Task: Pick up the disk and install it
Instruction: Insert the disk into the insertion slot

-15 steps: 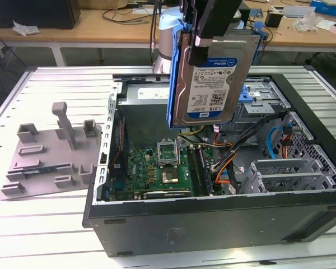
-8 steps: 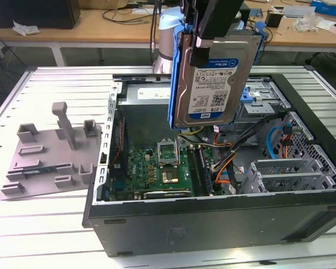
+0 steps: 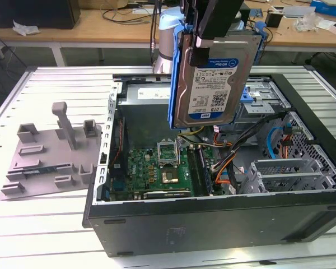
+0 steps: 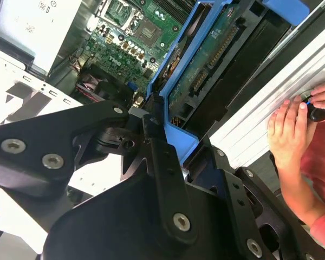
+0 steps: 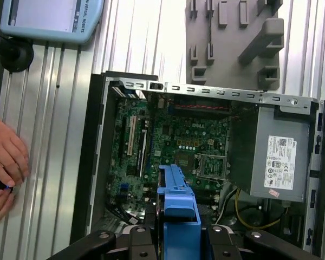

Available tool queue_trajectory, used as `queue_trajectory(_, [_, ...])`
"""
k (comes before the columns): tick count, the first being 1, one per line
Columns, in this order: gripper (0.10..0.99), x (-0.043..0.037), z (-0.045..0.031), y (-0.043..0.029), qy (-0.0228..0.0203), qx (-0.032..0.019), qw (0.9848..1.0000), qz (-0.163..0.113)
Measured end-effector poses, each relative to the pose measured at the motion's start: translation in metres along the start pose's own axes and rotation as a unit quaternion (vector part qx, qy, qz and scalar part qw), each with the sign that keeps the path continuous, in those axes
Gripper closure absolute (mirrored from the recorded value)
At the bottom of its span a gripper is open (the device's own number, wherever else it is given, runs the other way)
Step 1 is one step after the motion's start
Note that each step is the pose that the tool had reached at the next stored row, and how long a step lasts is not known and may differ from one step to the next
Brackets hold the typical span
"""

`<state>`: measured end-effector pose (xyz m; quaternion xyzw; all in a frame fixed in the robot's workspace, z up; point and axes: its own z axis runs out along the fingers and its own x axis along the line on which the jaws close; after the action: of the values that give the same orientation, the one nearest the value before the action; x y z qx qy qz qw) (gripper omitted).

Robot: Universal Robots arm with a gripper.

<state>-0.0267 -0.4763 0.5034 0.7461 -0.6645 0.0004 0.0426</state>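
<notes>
The disk (image 3: 209, 84), a silver drive with a blue-and-white label in a blue carrier, hangs upright above the open computer case (image 3: 157, 224). My gripper (image 3: 215, 40) is shut on its upper end. In the second wrist view the black fingers (image 4: 160, 157) clamp the blue carrier, and the disk (image 4: 206, 59) shows its narrow dark edge. The first wrist view looks down the carrier's blue edge (image 5: 177, 208) onto the motherboard (image 5: 179, 141). The grey drive cage (image 3: 266, 103) with a fixed blue bracket (image 3: 251, 94) sits just behind the disk, toward the exterior view's right.
A grey fixture plate (image 3: 50, 154) with upright pegs lies on the slatted table at the exterior view's left. Cables (image 3: 235, 151) and a power supply (image 5: 276, 157) crowd the case. A person's hand (image 4: 292, 130) rests beside the case. A pendant (image 5: 49, 19) lies nearby.
</notes>
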Motion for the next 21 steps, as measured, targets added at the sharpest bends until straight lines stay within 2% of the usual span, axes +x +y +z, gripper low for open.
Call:
queue_trajectory(1, [0.718, 0.0000, 0.0000, 0.0000, -0.0001, 0.0001, 1.0000, 0.000])
queue_trajectory(3, [0.718, 0.0012, 0.0002, 0.0002, -0.0047, 0.0008, 1.0000, 0.000])
queue_trajectory(5, [0.718, 0.0028, 0.0009, 0.0003, -0.0067, 0.0011, 1.0000, 0.000])
queue_trajectory(16, [0.718, 0.0075, 0.0091, -0.0008, -0.0134, 0.0010, 0.9995, 0.027])
queue_trajectory(21, [0.718, 0.0091, 0.0105, -0.0012, -0.0128, 0.0135, 0.9992, 0.034])
